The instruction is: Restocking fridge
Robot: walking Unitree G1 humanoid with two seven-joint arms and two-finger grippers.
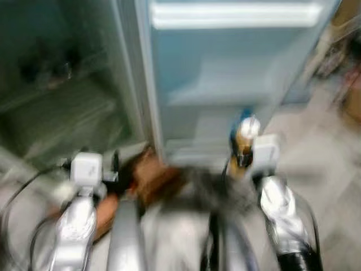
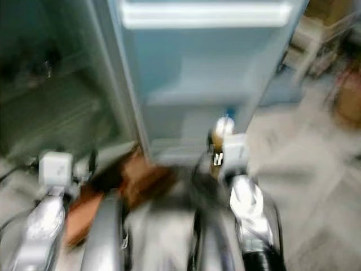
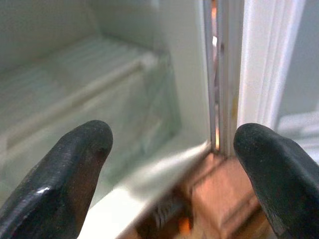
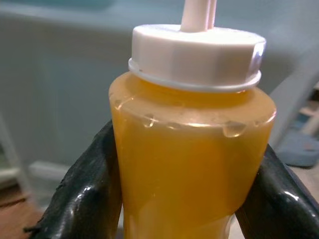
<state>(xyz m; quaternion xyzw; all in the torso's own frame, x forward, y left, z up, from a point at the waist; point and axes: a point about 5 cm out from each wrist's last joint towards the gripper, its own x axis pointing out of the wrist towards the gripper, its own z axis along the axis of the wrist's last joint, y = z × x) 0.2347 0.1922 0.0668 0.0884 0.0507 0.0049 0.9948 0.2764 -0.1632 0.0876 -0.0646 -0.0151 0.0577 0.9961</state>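
My right gripper (image 4: 179,199) is shut on a squeeze bottle (image 4: 192,149) of orange-yellow sauce with a white cap (image 4: 197,55). In the head views the bottle (image 1: 243,144) stands upright low in front of the open fridge door (image 1: 231,73) with its pale blue shelves. My left gripper (image 3: 172,164) is open and holds nothing; it points at the bottom of the fridge compartment (image 3: 75,89), near the white door frame (image 3: 227,74). The fridge interior (image 1: 56,107) with its glass shelves lies to the left. Both head views are blurred.
A brown wooden block or box (image 1: 152,178) sits on the floor at the fridge's foot, between my arms. Grey floor (image 1: 316,152) extends to the right, with boxes and clutter (image 1: 350,68) at the far right.
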